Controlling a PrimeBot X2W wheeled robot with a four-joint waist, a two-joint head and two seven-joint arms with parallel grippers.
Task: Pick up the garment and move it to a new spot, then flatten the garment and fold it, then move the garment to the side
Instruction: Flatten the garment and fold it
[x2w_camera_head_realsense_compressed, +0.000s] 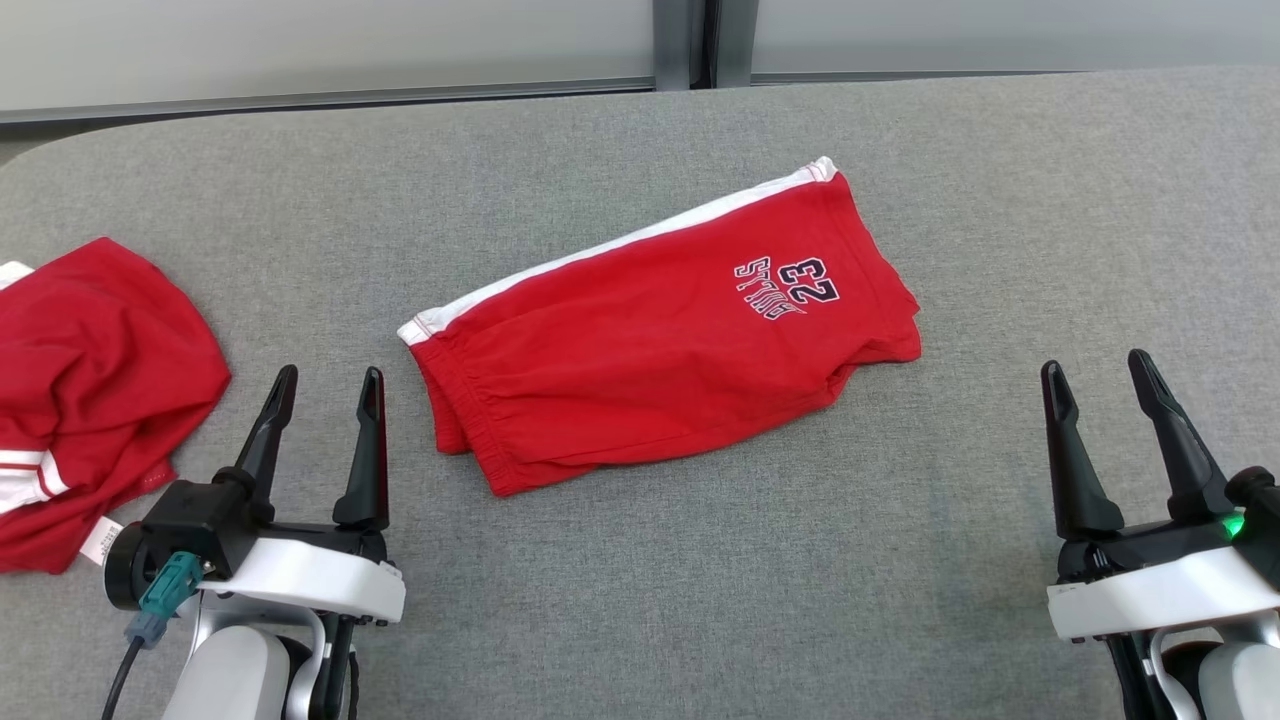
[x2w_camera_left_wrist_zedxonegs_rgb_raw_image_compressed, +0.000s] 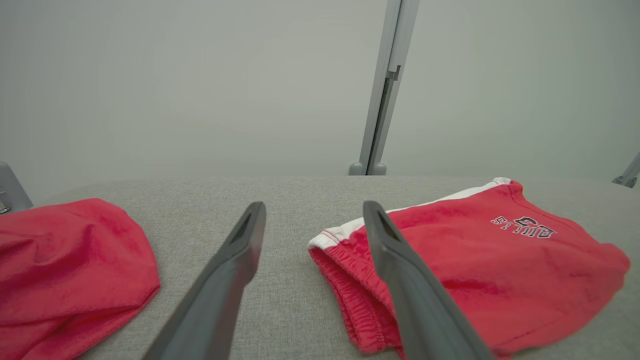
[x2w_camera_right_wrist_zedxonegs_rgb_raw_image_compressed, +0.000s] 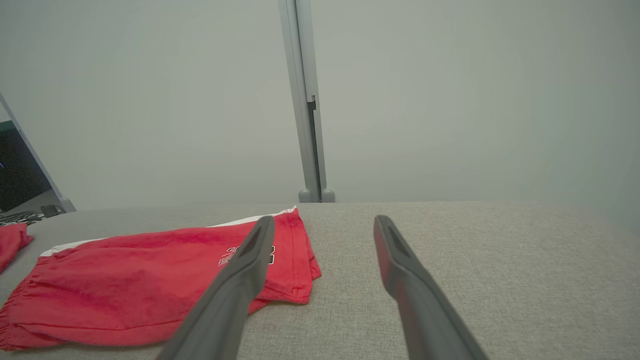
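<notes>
Centrally on the grey table (x2w_camera_head_realsense_compressed: 700, 600) lie folded red shorts (x2w_camera_head_realsense_compressed: 650, 330) with a white side stripe, printed "23" and "BULLS" (x2w_camera_head_realsense_compressed: 790, 285) upside down in the head view, while the left gripper (x2w_camera_head_realsense_compressed: 325, 385) and right gripper (x2w_camera_head_realsense_compressed: 1100, 370) sit empty, fingers spread wide.

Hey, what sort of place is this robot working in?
Most likely a robotics lab or test room, not a home: a grey fabric-covered table, bare pale wall panels joined by a metal post, and red shorts and another red garment laid out for handling.
</notes>
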